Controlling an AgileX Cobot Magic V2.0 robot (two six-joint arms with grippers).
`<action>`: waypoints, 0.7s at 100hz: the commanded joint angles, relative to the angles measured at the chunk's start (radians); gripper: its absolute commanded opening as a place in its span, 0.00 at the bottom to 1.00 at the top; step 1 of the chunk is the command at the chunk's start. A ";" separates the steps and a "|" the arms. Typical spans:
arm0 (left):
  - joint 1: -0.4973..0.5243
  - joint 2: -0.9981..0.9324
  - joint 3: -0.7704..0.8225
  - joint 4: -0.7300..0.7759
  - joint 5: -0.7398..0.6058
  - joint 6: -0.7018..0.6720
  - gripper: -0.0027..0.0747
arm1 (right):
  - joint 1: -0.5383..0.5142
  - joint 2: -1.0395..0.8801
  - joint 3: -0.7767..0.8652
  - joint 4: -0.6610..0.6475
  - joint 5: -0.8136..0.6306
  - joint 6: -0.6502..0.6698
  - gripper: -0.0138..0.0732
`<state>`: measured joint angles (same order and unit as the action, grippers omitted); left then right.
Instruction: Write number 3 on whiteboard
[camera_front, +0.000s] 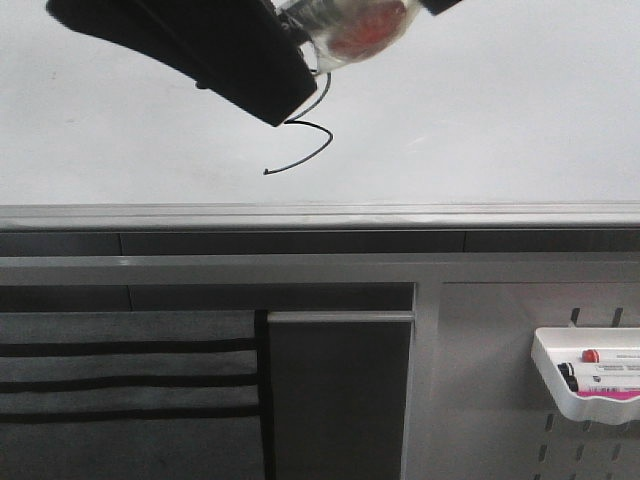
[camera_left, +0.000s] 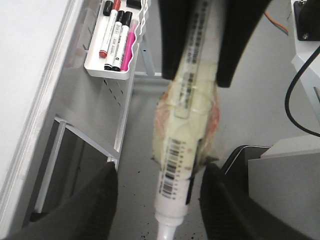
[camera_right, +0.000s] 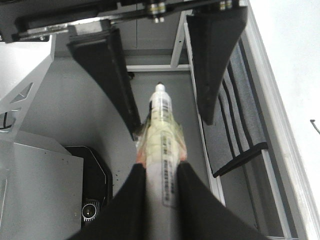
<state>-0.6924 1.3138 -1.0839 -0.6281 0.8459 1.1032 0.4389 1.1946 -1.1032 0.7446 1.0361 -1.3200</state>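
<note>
Black ink already formed the number 3 (camera_front: 305, 143) in the upper middle of the front view. Its long lower curve tailed left on the whiteboard (camera_front: 500, 120), well above the grey edge rail (camera_front: 300, 212), while its top stroke was hidden behind the hardware hanging in front of it.

The right gripper (camera_right: 160, 172) was pinching the tape-wrapped marker (camera_right: 161, 135) around its padded middle. The left gripper (camera_left: 159, 170) stood spread, one finger on each side of the marker's white end. A clear gap showed on one side; on the other, I could not tell whether the finger touched.

Judging from this, the writing looked done or nearly so, and the marker was off the board. The step in hand seemed to be a handover or a hold between the two arms. To do it well, the left gripper should close squarely on the barrel rather than on the narrow end, and only then should the right one let go. The marker should be kept well apart from the board, so no stray stroke spoils the digit.

As for writing, the marker carried a barcode (camera_left: 175, 167) and a strip of small print along its barrel, too blurred to read. The pens (camera_left: 116, 40) in the white tray (camera_front: 556, 385) had labels as well, none legible.
</note>
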 joint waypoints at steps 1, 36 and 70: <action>-0.010 -0.024 -0.034 -0.037 -0.025 0.002 0.35 | -0.002 -0.022 -0.021 0.039 -0.028 -0.009 0.14; -0.010 -0.024 -0.034 -0.041 -0.027 0.002 0.08 | -0.002 -0.022 -0.021 0.046 -0.003 -0.009 0.14; -0.008 -0.024 -0.034 -0.036 -0.026 0.002 0.07 | -0.010 -0.027 -0.027 0.017 -0.031 -0.002 0.53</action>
<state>-0.6972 1.3142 -1.0860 -0.6281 0.8529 1.1148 0.4389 1.1946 -1.1032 0.7385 1.0368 -1.3179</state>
